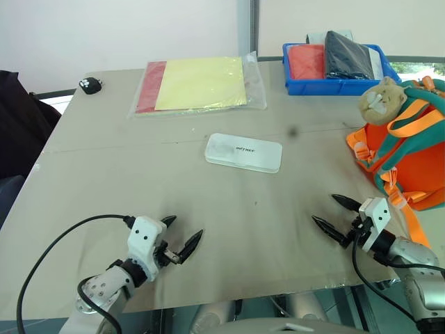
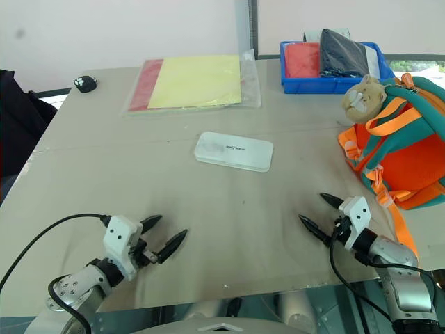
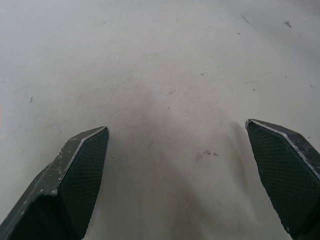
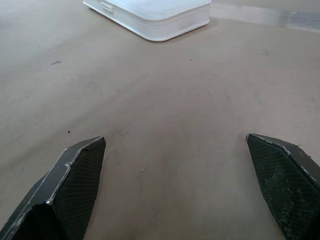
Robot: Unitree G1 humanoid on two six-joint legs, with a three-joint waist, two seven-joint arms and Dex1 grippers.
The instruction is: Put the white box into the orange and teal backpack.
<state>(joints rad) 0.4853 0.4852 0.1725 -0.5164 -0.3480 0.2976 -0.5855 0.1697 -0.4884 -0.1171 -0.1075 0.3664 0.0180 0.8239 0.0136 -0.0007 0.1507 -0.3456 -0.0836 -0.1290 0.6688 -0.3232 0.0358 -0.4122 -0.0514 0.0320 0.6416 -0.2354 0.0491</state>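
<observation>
Your left gripper [image 1: 182,238] and right gripper [image 1: 336,213] hang wide open, empty, box [image 1: 243,152] at twelve o'clock, backpack [image 1: 410,153] at two, awaiting pickup.

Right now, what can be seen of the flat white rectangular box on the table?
The flat white rectangular box has rounded corners, a smooth plastic-looking shell and small dark lettering on its lid. A seam runs around its side, and it looks shut. It lies flat near the middle of the beige table, its long side slightly skewed, short of the clear sleeve of yellow and red sheets. Nothing but the table touches it.
</observation>
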